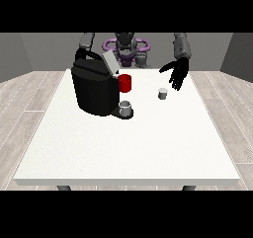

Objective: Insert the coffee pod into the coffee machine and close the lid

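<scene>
- At the view's left, the black coffee machine [94, 91] is seen standing on the white surface [128, 143], its grey lid [110, 62] tilted up and open; the red pod holder [125, 83] is exposed at its front, and a small grey cup [125, 107] is set on the drip base below.
- The hand at the view's left is partly hidden behind the machine, so little can be told of its fingers. Only the arm [87, 40] and part of the hand above it are seen. If it is moved blindly, the machine could be nudged or the lid knocked shut before the pod is in.
- The coffee pod [162, 93], small and grey, is seen standing on the surface to the right of the machine, apart from it and untouched.
- The hand at the view's right [177, 73] is held above and just behind the pod, fingers [174, 83] spread and released, nothing grasped.
- Judged from this, the pod is small and light: it could be tipped or pushed away if the fingers are lowered off-centre, and it could be jammed at the holder's rim if it is carried tilted.
- The cup beneath the holder could be struck on the approach.
</scene>
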You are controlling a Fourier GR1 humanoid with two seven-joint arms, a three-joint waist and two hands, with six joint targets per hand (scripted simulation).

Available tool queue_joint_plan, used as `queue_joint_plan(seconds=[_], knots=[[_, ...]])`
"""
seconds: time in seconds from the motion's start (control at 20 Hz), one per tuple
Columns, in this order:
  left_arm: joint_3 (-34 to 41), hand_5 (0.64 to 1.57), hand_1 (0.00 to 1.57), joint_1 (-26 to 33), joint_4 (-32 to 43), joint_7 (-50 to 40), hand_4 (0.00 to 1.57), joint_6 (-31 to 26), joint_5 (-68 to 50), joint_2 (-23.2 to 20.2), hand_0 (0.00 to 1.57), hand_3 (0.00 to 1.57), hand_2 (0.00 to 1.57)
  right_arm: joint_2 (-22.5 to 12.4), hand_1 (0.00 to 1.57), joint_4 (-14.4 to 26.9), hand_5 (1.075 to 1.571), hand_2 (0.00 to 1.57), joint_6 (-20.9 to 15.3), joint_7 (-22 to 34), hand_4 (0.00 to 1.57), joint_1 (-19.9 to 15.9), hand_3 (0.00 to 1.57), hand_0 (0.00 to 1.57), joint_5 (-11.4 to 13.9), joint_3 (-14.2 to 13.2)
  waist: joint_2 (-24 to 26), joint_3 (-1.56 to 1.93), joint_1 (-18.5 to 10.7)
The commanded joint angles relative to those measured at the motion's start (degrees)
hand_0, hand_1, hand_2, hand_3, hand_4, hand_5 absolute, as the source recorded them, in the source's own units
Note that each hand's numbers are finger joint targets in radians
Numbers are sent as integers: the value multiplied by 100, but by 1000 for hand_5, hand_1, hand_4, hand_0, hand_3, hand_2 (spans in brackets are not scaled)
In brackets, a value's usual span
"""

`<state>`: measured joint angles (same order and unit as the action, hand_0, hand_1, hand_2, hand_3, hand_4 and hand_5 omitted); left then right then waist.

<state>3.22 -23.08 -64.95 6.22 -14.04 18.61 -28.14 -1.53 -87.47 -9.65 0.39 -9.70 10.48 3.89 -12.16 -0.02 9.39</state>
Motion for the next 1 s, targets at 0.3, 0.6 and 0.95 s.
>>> queue_joint_plan(seconds=[0.3,0.6,0.95], knots=[[60,1571,0,-685,1453,641,0,520,814,-210,0,0,291,4,0,121,1571,0,179,-32,0,-324,0,0,-134,-71,-607,0,134],[-412,1571,940,-914,1549,554,81,1231,1553,287,940,692,950,145,0,612,1571,0,-144,217,0,-619,0,0,38,7,-391,1,-146],[-701,1571,924,-1073,2063,736,413,1581,2257,268,924,845,1016,149,0,681,1571,0,-149,-83,0,-321,0,0,-92,427,-297,1,24]])
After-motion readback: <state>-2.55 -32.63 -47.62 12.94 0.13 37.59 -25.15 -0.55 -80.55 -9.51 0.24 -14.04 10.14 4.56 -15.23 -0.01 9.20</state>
